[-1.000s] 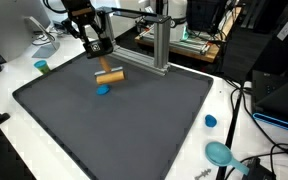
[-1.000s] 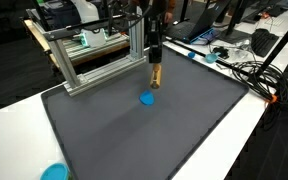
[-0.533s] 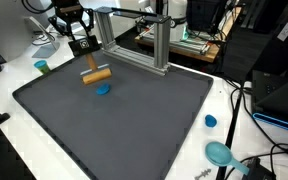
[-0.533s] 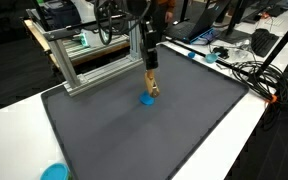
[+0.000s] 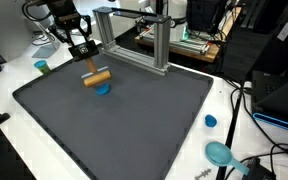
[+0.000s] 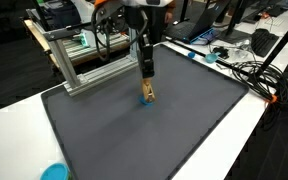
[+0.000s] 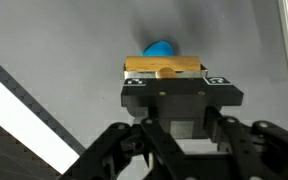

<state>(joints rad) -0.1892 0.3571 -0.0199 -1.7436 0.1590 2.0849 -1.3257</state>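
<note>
My gripper is shut on the handle of a small wooden roller and holds it level just above a dark grey mat. In an exterior view the roller hangs below the gripper. A small blue round piece lies on the mat right under the roller, partly hidden by it. In the wrist view the roller sits between the fingers, with the blue piece showing just beyond it.
A metal frame of aluminium bars stands at the mat's far edge. A teal cup, a blue cap and a teal round dish lie on the white table. Cables run beside the mat.
My gripper has carried the wooden roller sideways away from the frame's side and lowered it over the blue piece, which now sits mostly under the roller.
</note>
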